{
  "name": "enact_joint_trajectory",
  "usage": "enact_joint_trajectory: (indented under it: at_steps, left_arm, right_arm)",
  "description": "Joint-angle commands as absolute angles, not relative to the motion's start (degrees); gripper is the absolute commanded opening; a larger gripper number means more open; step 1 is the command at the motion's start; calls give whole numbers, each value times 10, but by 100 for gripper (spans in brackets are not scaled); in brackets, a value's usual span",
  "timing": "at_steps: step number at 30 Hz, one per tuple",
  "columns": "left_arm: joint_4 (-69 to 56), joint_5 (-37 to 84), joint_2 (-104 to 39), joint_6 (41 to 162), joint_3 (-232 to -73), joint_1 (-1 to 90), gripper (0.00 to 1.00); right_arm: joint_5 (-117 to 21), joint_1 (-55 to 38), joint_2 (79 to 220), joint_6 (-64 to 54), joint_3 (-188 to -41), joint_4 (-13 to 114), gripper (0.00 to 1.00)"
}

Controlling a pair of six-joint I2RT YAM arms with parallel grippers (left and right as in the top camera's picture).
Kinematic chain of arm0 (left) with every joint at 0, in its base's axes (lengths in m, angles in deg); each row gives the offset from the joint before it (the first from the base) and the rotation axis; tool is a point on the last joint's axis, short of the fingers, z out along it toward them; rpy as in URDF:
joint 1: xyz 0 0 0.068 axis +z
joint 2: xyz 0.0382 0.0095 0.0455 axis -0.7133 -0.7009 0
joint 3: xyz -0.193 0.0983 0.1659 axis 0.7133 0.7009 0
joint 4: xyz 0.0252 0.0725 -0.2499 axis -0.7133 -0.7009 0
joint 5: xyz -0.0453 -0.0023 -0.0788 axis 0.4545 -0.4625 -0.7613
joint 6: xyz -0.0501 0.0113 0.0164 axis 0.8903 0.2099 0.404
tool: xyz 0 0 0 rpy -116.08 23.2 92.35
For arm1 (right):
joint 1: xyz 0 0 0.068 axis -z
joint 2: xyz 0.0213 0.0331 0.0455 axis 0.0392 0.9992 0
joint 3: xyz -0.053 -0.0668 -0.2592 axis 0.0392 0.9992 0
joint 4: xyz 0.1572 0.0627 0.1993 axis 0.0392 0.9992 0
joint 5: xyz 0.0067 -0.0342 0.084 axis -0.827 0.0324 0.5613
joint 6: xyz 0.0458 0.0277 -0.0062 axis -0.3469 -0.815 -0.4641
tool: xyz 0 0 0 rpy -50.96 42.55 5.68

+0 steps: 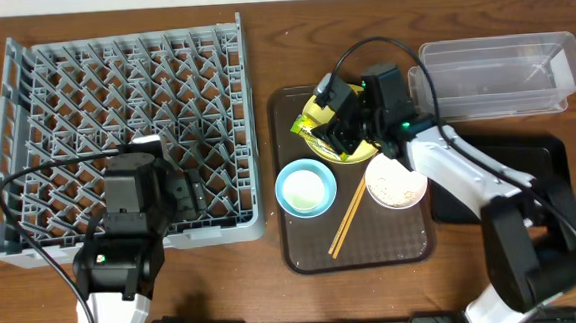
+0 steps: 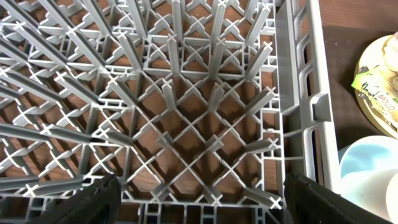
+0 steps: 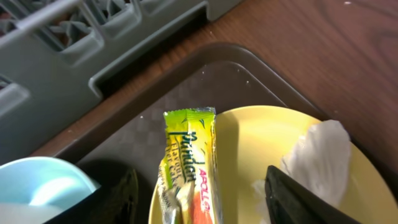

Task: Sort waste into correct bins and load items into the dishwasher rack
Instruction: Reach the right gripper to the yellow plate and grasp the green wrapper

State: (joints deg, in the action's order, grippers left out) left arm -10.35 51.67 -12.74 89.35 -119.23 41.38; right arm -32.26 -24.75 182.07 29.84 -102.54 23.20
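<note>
Two tools are at work, one on each side of the worktop point(image 1: 261, 43). The right tool point(image 3: 208, 208) hangs low over the yellow plate point(image 3: 249, 149), its jaws partly spread and holding nothing. The snack wrapper point(image 3: 189, 168) lies lengthwise in the gap between the two fingers point(image 3: 298, 199), nearer the one on the side of the light blue bowl point(image 3: 43, 186), with a strip of bare plate between it and the other. Its far end pokes out over the plate's rim onto the brown tray point(image 3: 205, 81). The white scrap point(image 3: 317, 155) rests on the same plate, just beyond the other finger and outside the gap.

Seen from overhead, the plate sits at the far end of the brown tray, with the blue bowl, the white bowl point(image 1: 397, 185) and the chopsticks point(image 1: 347, 221) nearer on it. The clear tub point(image 1: 498, 68) and the black tray point(image 1: 548, 156) lie to the right, well apart from the wrapper.

The left tool point(image 2: 205, 208) hovers inside the dishwasher rack point(image 2: 186, 93) near its right wall, jaws wide apart and empty, with only pegs and lattice below.
</note>
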Motion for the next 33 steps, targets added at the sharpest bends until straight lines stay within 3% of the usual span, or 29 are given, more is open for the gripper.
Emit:
enact_joint_trajectory:
  at_steps: [1,10,24,27,33]
  left_arm:
    - [-103,519,-135,896,-1201,417,86]
    - [-103,519,-145,897,-1201,417,86]
    - [-103,519,-146,896,-1201,417,86]
    - [-103,520,-146,896,-1201,417,86]
    - [-103,520,-146,896,-1201,417,86]
  right_arm:
    - [-316,-266,1858,306,-1033,218,62]
    - [-318,-276,1903,307,-1033,199,57]
    - [-353,-276,1915,306,-1033,214,16]
    - [-353,-276,1911,304,-1034,208,1]
    - [-356,-267,1859,276,-1035,209,1]
